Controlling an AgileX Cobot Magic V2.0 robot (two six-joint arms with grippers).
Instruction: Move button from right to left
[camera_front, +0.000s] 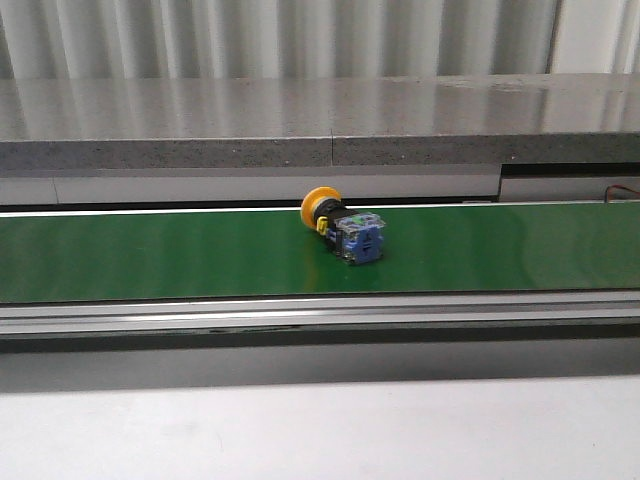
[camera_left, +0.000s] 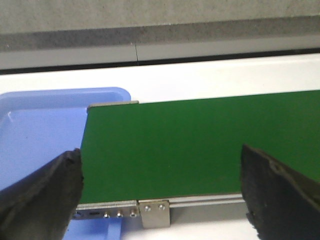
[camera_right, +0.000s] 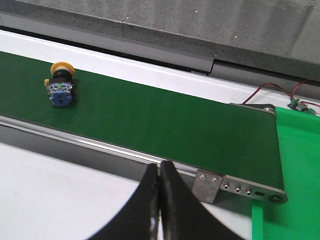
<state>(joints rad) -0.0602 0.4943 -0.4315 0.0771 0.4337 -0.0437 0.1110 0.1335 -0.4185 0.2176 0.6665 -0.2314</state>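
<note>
Left gripper (camera_left: 160, 192): black fingers spread wide, nothing between, over end of green belt; pale blue plastic tray (camera_left: 35, 125) at left of its wrist frame. Right gripper (camera_right: 160, 200): black fingers pressed together, empty, short of the long green conveyor belt (camera_front: 150, 255). Button (camera_front: 345, 228): yellow-orange mushroom cap, black collar, blue-grey block, on its side mid-belt at centre of front frame. Grey stone ledge (camera_front: 300, 120) beyond

Industrial conveyor test cell.
Green conveyor belt (camera_front: 180, 255) on aluminium side rails (camera_front: 300, 318), grey speckled ledge (camera_front: 300, 120) behind, exposed wiring (camera_right: 280, 89) at belt end.
</note>
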